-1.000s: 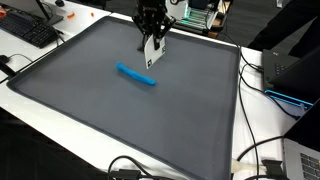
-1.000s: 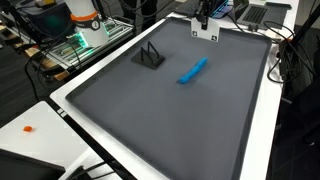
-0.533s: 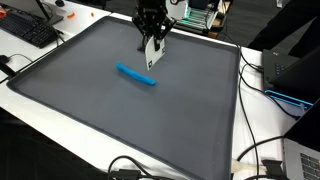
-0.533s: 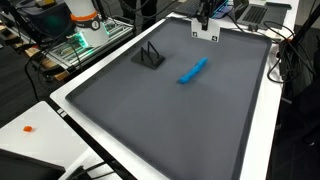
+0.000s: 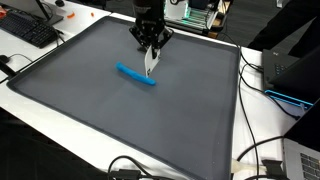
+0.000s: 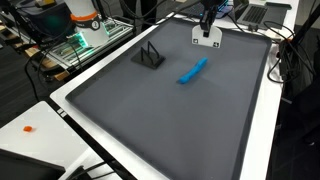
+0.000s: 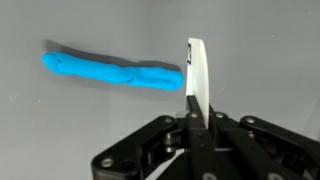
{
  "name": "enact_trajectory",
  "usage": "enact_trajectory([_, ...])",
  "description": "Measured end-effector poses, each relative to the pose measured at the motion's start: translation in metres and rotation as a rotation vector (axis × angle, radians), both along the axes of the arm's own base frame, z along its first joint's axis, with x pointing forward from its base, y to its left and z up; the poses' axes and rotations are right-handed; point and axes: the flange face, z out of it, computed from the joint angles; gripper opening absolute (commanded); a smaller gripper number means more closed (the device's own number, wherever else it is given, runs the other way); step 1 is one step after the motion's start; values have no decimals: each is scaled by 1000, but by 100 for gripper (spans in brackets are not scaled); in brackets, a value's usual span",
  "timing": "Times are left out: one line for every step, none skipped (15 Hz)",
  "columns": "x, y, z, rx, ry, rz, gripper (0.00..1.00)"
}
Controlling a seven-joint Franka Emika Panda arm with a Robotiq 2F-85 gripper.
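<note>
A blue clay-like roll [image 5: 136, 75] [image 6: 193, 70] lies on the grey mat [image 5: 120, 120]. My gripper [image 5: 150, 42] [image 6: 207, 20] hangs above the mat's far part, shut on a thin white blade [image 5: 150, 60] [image 6: 206, 38] that points down. In the wrist view the white blade [image 7: 196, 72] sticks out from my gripper [image 7: 195, 115], its tip just past the right end of the blue roll [image 7: 110, 72]. I cannot tell whether blade and roll touch.
A small black triangular stand [image 6: 149, 56] sits on the mat, apart from the roll. A keyboard [image 5: 30, 30] lies off one corner. Cables [image 5: 255, 150] and a laptop [image 5: 300, 155] lie along the mat's side; electronics [image 6: 85, 30] are beyond another edge.
My gripper has turned about its axis with the white blade and shifted slightly toward the blue roll. The roll and stand have not moved.
</note>
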Motion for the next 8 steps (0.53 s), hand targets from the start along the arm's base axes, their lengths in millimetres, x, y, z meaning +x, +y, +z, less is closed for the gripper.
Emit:
enact_trajectory([2,0,-4,-9,2,12,1])
enact_trajectory([5,0,-8,-19,3,25,1])
enact_trajectory([7,1,-13,-27,6,36,1])
enact_trajectory([9,1,-16,-36,7,45,1])
enact_trajectory([12,1,-20,-44,9,53,1])
enact_trajectory([14,1,-24,-51,11,58,1])
enact_trajectory([15,1,-27,-55,13,62,1])
enact_trajectory([17,1,-30,-59,15,65,1])
